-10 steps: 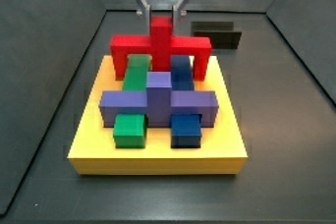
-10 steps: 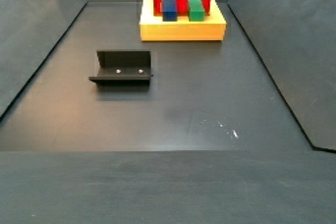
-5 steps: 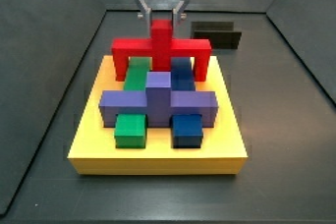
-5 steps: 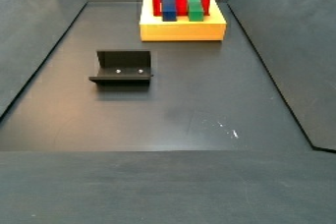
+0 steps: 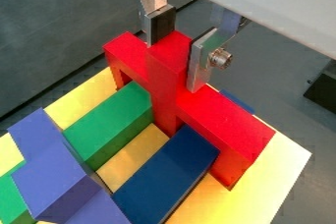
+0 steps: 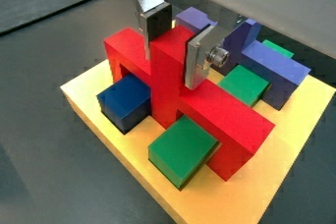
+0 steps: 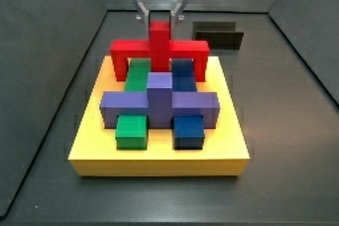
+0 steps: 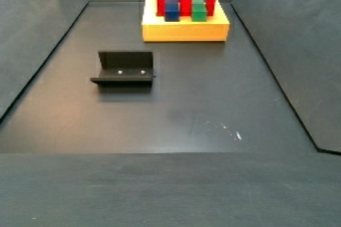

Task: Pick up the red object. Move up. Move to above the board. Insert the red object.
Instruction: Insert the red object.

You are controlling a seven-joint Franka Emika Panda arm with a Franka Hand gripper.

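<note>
Tightly clamped: claw (image 5: 182, 41) on red object (image 5: 184, 105).

Gripper (image 5: 182, 39) upright, jaws clamped.

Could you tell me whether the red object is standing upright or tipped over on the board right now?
Upright. The red object stands on the board, crossbar level, legs straddling the green and blue blocks, its stem vertical between the fingers of the gripper above it.

Gripper (image 5: 182, 39): upper body cut off by frame edge in both wrist views. Red object (image 7: 161, 50) legs' lower ends visible beyond purple block (image 7: 161, 100); resting on board (image 7: 159, 156). Blocks small but clear in far side view.
</note>
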